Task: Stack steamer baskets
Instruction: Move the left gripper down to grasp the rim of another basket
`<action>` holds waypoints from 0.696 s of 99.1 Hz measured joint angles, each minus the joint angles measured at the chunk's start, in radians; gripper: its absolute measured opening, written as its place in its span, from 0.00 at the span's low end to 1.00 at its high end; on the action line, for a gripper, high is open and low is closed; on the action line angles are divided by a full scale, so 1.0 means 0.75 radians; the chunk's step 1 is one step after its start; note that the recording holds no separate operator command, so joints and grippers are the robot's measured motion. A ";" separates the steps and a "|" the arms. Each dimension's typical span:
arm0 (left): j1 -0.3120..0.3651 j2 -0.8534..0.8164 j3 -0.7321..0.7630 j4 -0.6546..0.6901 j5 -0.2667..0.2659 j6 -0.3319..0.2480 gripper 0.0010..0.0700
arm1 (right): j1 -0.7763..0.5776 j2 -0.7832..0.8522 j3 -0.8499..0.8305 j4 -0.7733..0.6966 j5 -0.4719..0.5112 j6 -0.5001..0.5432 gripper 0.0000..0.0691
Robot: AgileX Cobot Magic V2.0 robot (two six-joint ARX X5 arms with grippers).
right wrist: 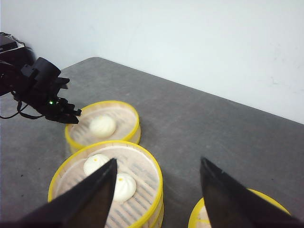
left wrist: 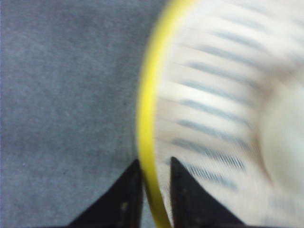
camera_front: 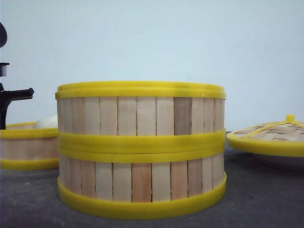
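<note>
- Two steamer baskets fill my front view, one set on the other, on the grey table. Do you see the same?

- Yes. From the right wrist camera I count two buns inside the upper one of that stack. I take the stack as my landmark.

- Where is the third basket?

- It stands on the table just beside the stack, not touching it, on the side of my left arm. One bun lies in it.

- And the left gripper?

- It is at the rim of this third basket. In the left wrist view the yellow rim passes between the two dark fingers, one outside the wall and one inside. The gap is narrow, but the picture is blurred and I cannot tell if the pads really press the rim.

- The right gripper?

- Its fingers stand wide apart with nothing between them. It hangs above the table, well apart from the stack.

- What is on the other side of the stack?

- The woven lid with a yellow rim and knob, lying apart from the stack.
</note>
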 joint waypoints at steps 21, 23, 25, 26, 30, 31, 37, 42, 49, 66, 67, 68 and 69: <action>0.000 0.001 0.001 -0.008 -0.006 0.002 0.03 | 0.000 0.000 0.000 -0.001 -0.001 -0.001 0.48; 0.000 0.001 0.002 -0.009 -0.007 0.002 0.03 | 0.000 0.000 0.000 -0.001 -0.001 -0.001 0.48; 0.000 0.001 0.003 -0.011 -0.007 0.002 0.03 | 0.000 0.000 0.000 -0.001 -0.001 0.000 0.48; 0.000 0.001 0.004 -0.012 -0.006 0.002 0.03 | 0.000 0.000 -0.001 -0.001 0.000 -0.001 0.48; 0.001 0.001 0.007 -0.017 -0.007 0.002 0.03 | 0.000 0.000 0.000 -0.001 0.001 0.000 0.48; 0.001 0.001 0.008 -0.020 -0.007 0.002 0.03 | 0.000 0.000 0.000 -0.001 0.002 -0.001 0.48; 0.006 0.001 0.022 -0.045 -0.007 0.002 0.03 | 0.000 0.000 0.000 -0.001 0.013 -0.001 0.48; 0.010 0.001 0.046 -0.080 -0.009 0.002 0.03 | 0.000 0.000 0.000 -0.001 0.024 0.000 0.48; 0.019 0.001 0.100 -0.126 -0.008 0.008 0.02 | 0.000 0.000 0.000 -0.001 0.025 0.000 0.48; 0.038 0.001 0.300 -0.269 -0.012 0.047 0.02 | 0.000 0.000 0.000 -0.003 0.025 0.000 0.48; 0.039 0.001 0.313 -0.277 -0.012 0.048 0.02 | 0.000 0.000 0.000 -0.004 0.025 0.000 0.48; 0.040 0.001 0.326 -0.287 -0.012 0.051 0.02 | 0.000 0.000 -0.001 -0.004 0.025 0.000 0.48; 0.041 0.001 0.338 -0.296 -0.011 0.054 0.02 | 0.000 0.000 0.000 -0.004 0.026 0.000 0.48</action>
